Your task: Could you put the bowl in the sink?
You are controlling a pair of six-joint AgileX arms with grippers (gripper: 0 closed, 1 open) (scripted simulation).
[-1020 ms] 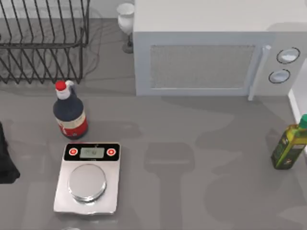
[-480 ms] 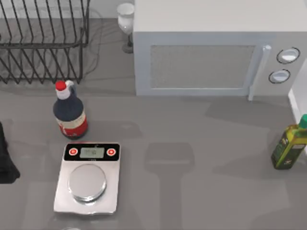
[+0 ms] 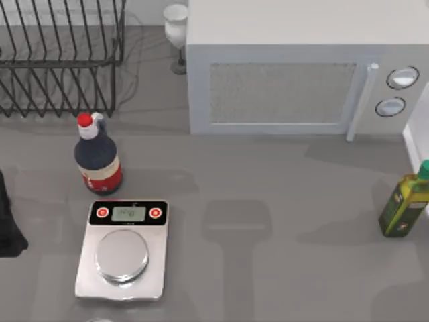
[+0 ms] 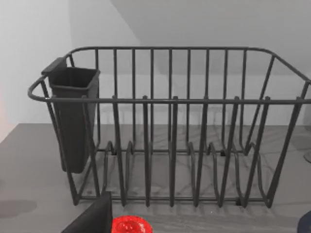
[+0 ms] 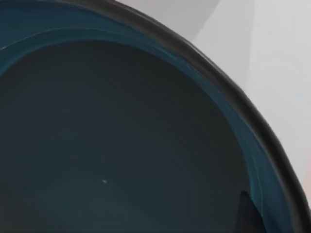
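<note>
Close against the right arm's wrist camera sits the bowl (image 5: pixel 121 141), its teal-blue glazed inside in shadow and its dark rim curving across the view against a pale wall; whether the right claw is wide, narrow or holding the bowl cannot be told. From above, the grey table (image 3: pixel 281 221) carries a kitchen scale (image 3: pixel 123 248) near the front on the left side, with a steel disc (image 3: pixel 121 255) on its platform and a black display strip with two red buttons along its far edge. Just beyond the scale stands a dark sauce bottle (image 3: pixel 98 157) with a red cap, upright and apart from the scale. At the left edge of the table a black part of the left arm (image 3: pixel 9 221) shows; its claw's state cannot be told either. At the right edge stands a green oil bottle (image 3: pixel 404 203). Farther back a white microwave (image 3: pixel 301 74) spans the middle and right, its door shut, with a white goblet (image 3: pixel 176 30) just beside its left corner. At the far left stands a black wire dish rack (image 4: pixel 170 131), with a dark cutlery cup (image 4: pixel 73 116) hung on one end.
</note>
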